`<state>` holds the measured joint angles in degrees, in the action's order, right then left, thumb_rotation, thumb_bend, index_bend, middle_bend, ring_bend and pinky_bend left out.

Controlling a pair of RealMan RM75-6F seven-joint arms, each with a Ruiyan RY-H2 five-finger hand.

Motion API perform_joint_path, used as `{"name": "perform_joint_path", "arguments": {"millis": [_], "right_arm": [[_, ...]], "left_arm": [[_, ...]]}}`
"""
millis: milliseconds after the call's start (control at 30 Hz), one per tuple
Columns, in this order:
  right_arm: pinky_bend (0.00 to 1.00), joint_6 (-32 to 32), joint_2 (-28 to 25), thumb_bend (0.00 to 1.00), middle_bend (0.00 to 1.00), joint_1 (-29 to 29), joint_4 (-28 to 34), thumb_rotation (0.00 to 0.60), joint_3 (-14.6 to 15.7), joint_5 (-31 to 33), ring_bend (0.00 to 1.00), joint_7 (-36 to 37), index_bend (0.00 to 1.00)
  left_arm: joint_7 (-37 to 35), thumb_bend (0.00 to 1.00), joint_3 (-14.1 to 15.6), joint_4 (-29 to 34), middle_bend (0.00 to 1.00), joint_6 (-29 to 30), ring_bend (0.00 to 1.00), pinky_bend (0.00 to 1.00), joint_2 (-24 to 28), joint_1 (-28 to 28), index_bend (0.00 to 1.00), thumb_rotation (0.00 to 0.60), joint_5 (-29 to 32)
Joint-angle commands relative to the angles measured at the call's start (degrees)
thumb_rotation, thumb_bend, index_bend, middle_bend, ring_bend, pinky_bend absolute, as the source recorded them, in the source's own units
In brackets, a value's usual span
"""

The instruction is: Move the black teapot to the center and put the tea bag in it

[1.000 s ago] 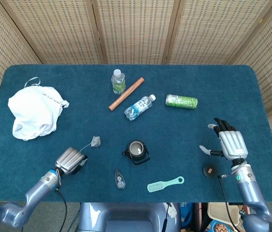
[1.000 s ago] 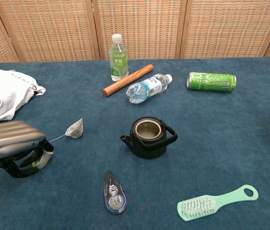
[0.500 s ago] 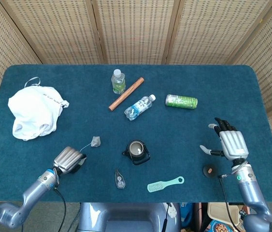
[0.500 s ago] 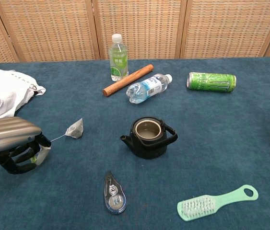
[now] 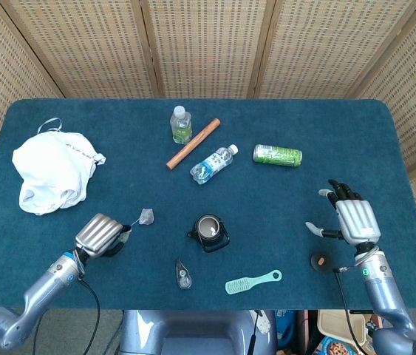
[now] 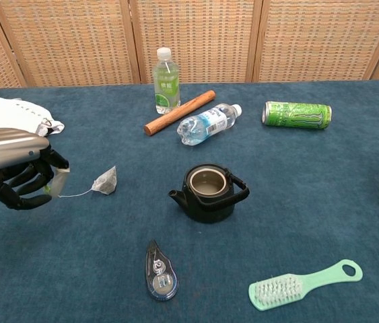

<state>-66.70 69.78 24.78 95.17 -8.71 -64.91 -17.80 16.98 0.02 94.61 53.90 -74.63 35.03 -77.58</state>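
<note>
The left hand [image 6: 14, 171] pinches the tag end of the tea bag's string, fingers curled around it. The tea bag [image 6: 105, 181] lies on the worktop [image 6: 310, 188] just to that hand's right. Further right stands the teapot [image 6: 208, 193], lid off. The right hand [image 5: 349, 217] hovers well apart, fingers spread, holding nothing.

The table [image 5: 355, 126] wears a dark blue cloth. Teapot [image 5: 209, 232] sits near centre. At twelve lie a green bottle [image 5: 181, 124], a stick [image 5: 193, 143], a clear bottle [image 5: 213, 163]; can [image 5: 277, 154] at two; white cloth [image 5: 51, 170] at nine; tea bag [image 5: 146, 216] beside the teapot at nine; brush [image 5: 252, 281] and tape dispenser [image 5: 183, 274] at six.
</note>
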Motion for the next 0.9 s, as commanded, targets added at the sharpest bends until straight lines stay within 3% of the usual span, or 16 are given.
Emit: {"name": "perform_joint_path", "arguments": {"millis": [33,500,567,900], "right_arm": [[0.30,0.0,0.0,0.37,0.15,0.0,0.1,0.216,0.0,0.0,0.14,0.1,0.25],[0.30,-0.3,-0.1,0.37,0.15,-0.2,0.4,0.213,0.0,-0.2,0.14,-0.2,0.25],[0.30,-0.3,-0.1,0.37,0.15,-0.2,0.6,0.212,0.0,-0.1,0.14,-0.4,0.25],[0.30,-0.7,-0.2,0.37,0.15,-0.3,1.1,0.213,-0.2,0.4,0.14,-0.9,0.25]], "left_arm": [[-1.4,0.45,-0.8,1.4,0.79,1.1,0.74,0.75,1.4,0.1,0.69,0.600,-1.0],[-6.7,0.45,-5.2,4.6,0.79,5.7,0.74,0.75,6.6,1.5,0.70,0.600,-6.3],[-6.4,0.45,-6.8,3.6,0.79,7.5,0.74,0.75,6.6,2.3,0.70,0.600,-8.0],[-10.1,0.45,-9.1,0.5,0.79,9.2,0.74,0.75,5.3,5.3,0.70,0.600,-12.5]]}}
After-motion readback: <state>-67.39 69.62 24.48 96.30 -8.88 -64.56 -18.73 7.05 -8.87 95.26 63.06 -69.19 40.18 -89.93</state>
